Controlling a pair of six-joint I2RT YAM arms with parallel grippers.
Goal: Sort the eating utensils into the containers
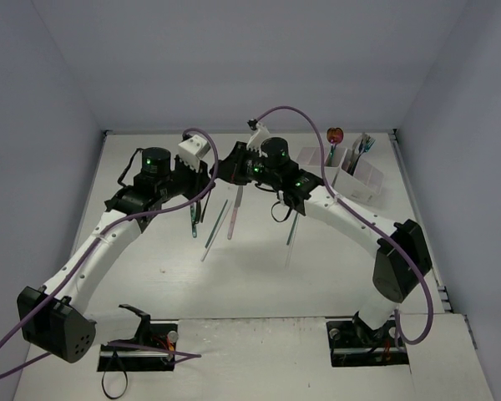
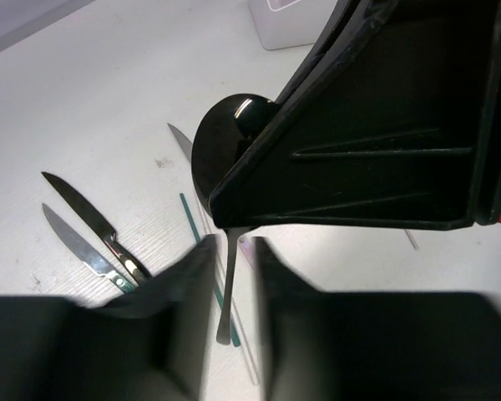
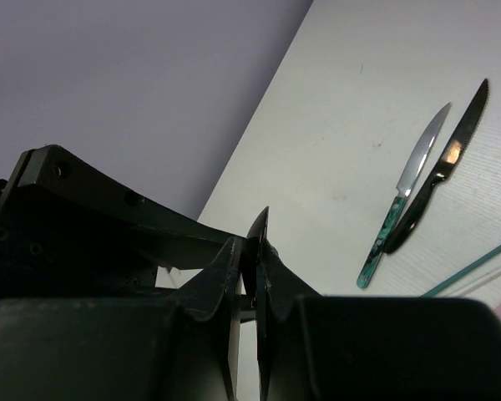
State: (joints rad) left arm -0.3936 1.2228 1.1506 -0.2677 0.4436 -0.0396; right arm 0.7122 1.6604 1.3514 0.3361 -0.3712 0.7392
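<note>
A black spoon (image 2: 227,146) hangs above the table between both grippers. My right gripper (image 3: 252,251) is shut on its bowl (image 3: 260,224), which shows edge-on in the right wrist view. The spoon's handle (image 2: 228,292) runs down between the fingers of my left gripper (image 2: 232,251), which stand slightly open with a gap on each side of it. In the top view both grippers meet at the back middle, left (image 1: 207,174) and right (image 1: 238,167). The white containers (image 1: 363,180) stand at the back right with several utensils in them.
On the table under the grippers lie a black knife (image 2: 83,209), a silver knife with a green handle (image 2: 75,246), a teal stick (image 2: 192,221) and pale sticks (image 1: 217,219). Another stick (image 1: 292,227) lies further right. A container corner (image 2: 284,25) shows nearby.
</note>
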